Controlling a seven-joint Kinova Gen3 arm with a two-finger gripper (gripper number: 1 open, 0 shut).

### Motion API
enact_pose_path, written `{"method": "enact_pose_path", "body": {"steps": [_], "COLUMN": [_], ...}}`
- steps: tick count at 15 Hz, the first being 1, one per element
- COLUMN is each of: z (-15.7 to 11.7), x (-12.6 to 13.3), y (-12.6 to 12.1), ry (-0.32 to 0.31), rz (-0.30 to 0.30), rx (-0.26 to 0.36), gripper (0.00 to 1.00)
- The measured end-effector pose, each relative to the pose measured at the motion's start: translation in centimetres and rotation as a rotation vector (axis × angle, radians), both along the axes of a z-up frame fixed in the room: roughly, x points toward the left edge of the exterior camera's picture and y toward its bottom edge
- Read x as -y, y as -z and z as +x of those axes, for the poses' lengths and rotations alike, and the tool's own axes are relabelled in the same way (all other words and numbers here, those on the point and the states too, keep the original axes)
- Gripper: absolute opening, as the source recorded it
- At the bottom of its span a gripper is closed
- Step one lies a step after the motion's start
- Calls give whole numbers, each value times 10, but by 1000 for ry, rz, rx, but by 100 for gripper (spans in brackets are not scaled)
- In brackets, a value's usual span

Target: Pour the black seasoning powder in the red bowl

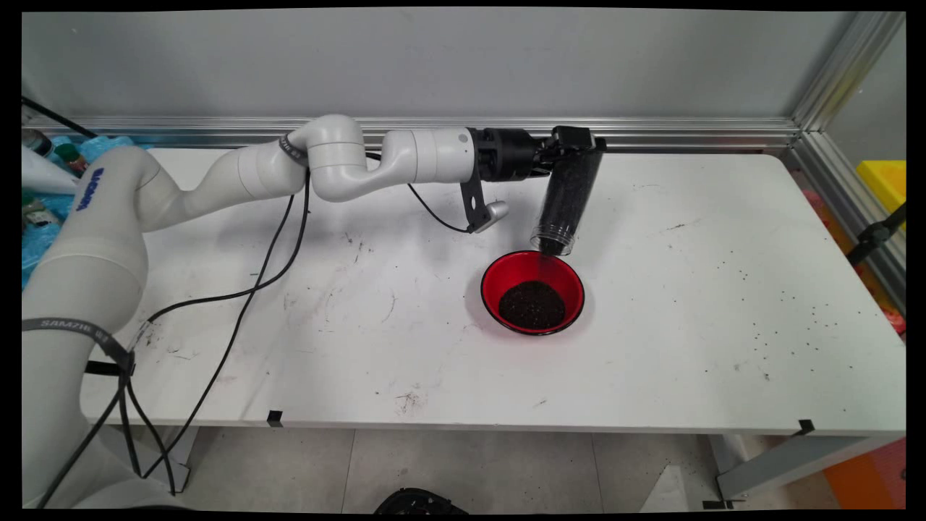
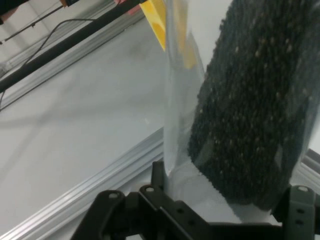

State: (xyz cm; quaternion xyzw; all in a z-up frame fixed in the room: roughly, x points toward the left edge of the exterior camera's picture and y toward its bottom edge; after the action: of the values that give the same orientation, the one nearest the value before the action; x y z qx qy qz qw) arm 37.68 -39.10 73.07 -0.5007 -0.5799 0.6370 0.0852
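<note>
In the main view, a clear cylindrical plastic jar of small black grains (image 1: 566, 199) is being clamped near its base by the black two-finger claw (image 1: 575, 141) and tipped mouth-down. Just below it, grains are being caught in a round red bowl (image 1: 533, 291) on the white table (image 1: 687, 325).

In the hand view, the jar (image 2: 240, 110) is being gripped between the claw's fingers (image 2: 220, 200).

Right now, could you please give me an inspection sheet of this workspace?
Surface: white table, scuffed, with dark grains scattered on its right part.
Job's things: clear jar of dark grains, tipped mouth-down over the red bowl; grains piled in the bowl.
Clutter: nothing seen on the table.
Grippers: end effector shut on the jar's base.
Cables: black cables hang from the arm across the table's left.
Surroundings: grey wall, aluminium rails, yellow bin at right.
</note>
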Motion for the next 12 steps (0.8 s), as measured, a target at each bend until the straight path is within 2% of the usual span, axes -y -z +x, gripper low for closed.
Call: {"method": "enact_pose_path", "body": {"steps": [12], "z": [0], "x": [-9], "y": [5], "ry": [37], "rz": [-105], "rx": [35], "gripper": [0]}}
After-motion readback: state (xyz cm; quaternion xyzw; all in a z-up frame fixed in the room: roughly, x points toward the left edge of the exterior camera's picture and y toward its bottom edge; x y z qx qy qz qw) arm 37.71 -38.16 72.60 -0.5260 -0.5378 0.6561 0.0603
